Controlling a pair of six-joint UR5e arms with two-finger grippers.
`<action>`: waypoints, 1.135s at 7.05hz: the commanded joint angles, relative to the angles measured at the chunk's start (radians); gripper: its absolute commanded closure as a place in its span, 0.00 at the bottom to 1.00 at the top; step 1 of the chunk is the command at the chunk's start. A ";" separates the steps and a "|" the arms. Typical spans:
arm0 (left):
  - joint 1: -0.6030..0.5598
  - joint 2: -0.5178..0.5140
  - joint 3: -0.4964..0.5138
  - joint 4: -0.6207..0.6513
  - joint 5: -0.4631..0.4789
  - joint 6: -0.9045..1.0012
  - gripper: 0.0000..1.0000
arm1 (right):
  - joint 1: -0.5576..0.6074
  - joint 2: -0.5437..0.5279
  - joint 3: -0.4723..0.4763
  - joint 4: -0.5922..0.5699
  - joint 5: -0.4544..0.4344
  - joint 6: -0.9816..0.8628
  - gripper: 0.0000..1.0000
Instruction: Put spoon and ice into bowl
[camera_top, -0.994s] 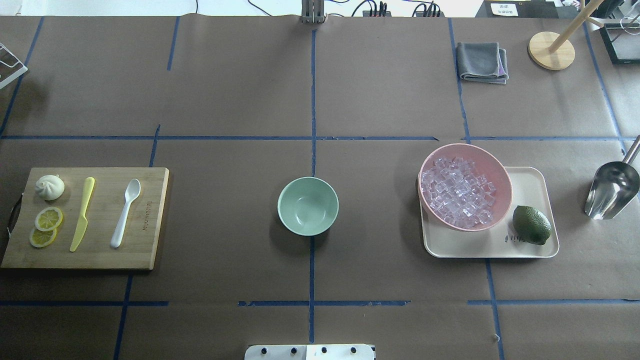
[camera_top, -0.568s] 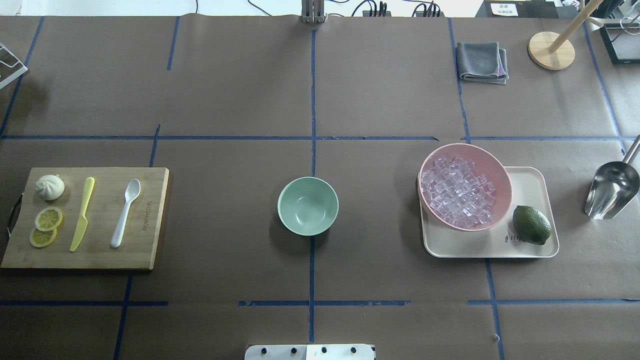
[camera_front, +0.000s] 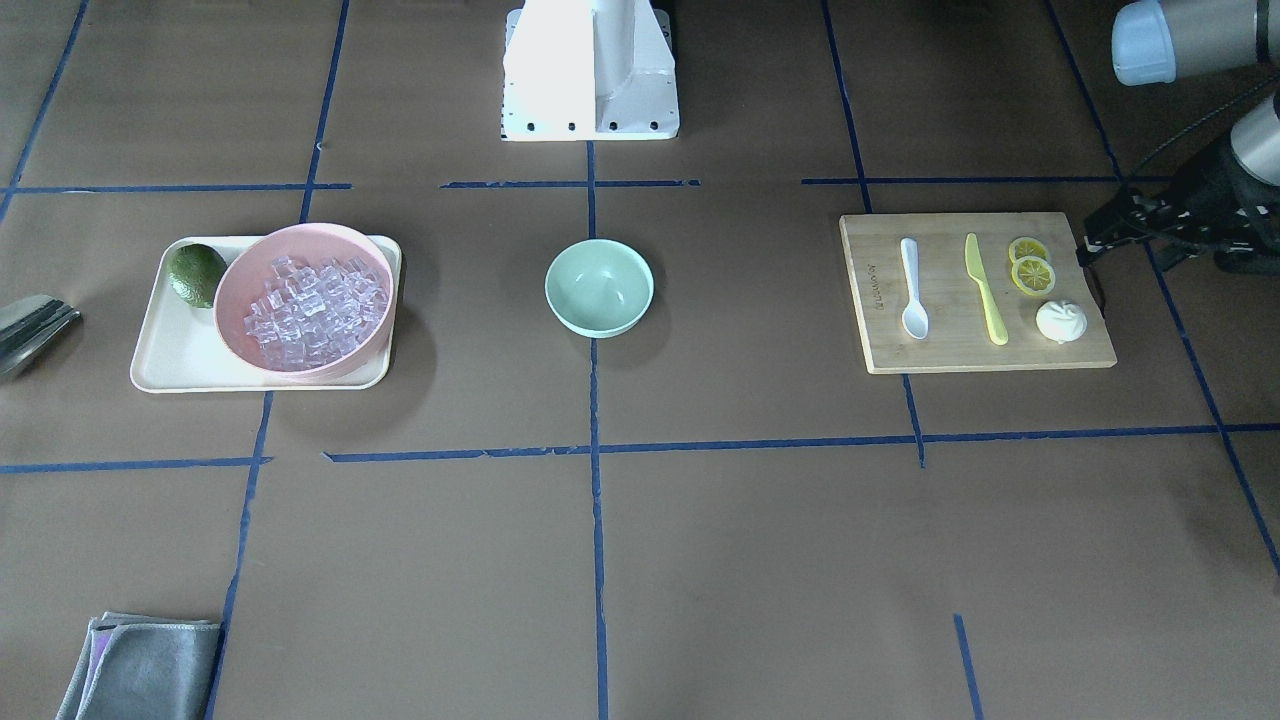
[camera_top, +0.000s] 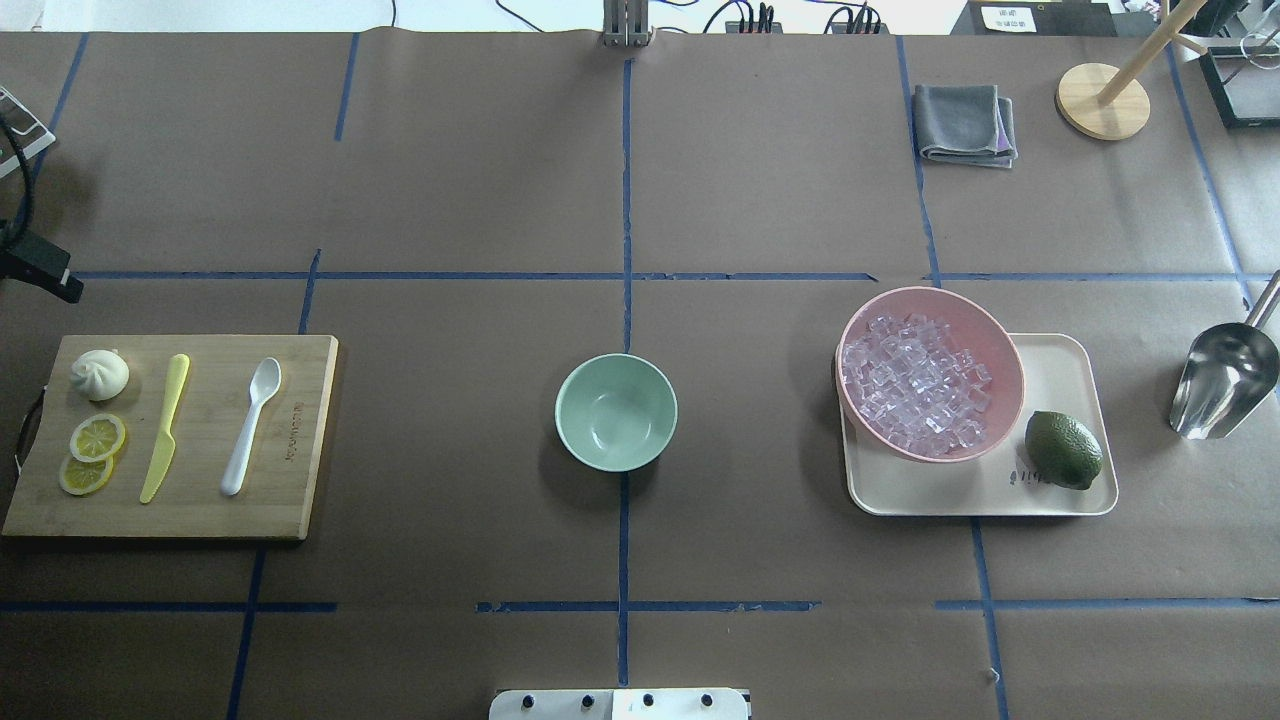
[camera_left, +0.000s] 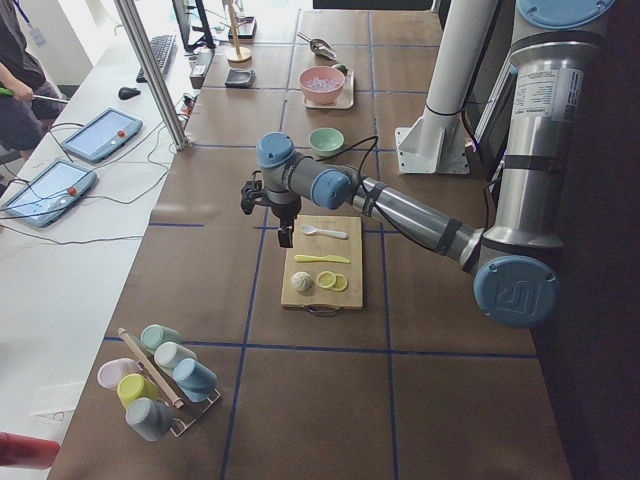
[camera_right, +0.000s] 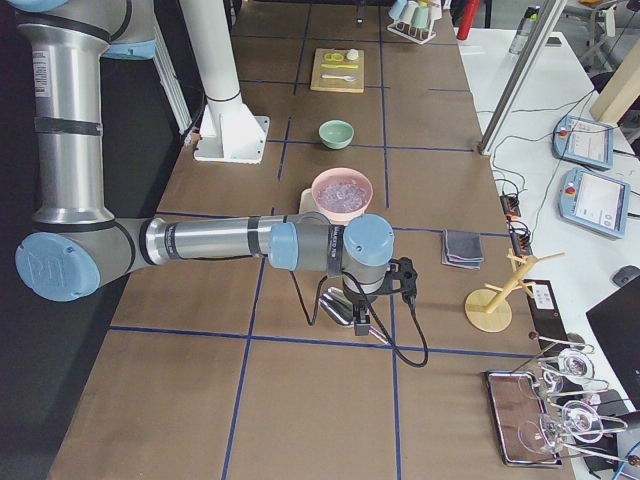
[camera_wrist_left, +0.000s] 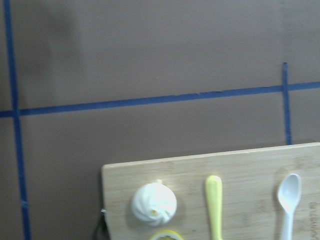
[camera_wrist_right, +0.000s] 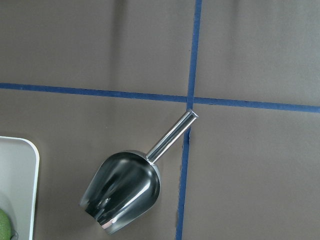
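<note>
The white spoon (camera_top: 250, 425) lies on a wooden cutting board (camera_top: 300, 480) at the left, beside a yellow knife (camera_top: 165, 430). It also shows in the left wrist view (camera_wrist_left: 289, 200). The mint-green bowl (camera_top: 616, 411) stands empty at the table's middle. The ice (camera_top: 915, 385) fills a pink bowl (camera_top: 930, 292) on a cream tray (camera_top: 1060, 370). My left gripper (camera_left: 285, 238) hangs above the table just beyond the board's far edge. My right gripper (camera_right: 360, 322) hangs over a metal scoop (camera_wrist_right: 125, 192). I cannot tell whether either is open or shut.
A bun (camera_top: 100, 374) and lemon slices (camera_top: 97, 438) lie on the board. A lime (camera_top: 1063, 450) sits on the tray. A grey cloth (camera_top: 965, 123) and a wooden stand (camera_top: 1103, 100) are at the far right. A cup rack (camera_left: 155, 385) stands near the table's left end.
A black part of my left arm has come into the overhead view at its left edge. The spoon, bowl, ice and scoop have not moved.
</note>
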 joint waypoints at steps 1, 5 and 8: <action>0.150 0.000 -0.024 -0.079 0.098 -0.222 0.00 | -0.002 0.007 0.003 0.003 0.024 0.030 0.00; 0.350 0.002 -0.004 -0.222 0.284 -0.419 0.00 | -0.069 0.040 0.091 0.002 0.024 0.230 0.00; 0.412 0.002 0.058 -0.317 0.347 -0.467 0.00 | -0.147 0.040 0.193 0.002 0.024 0.410 0.00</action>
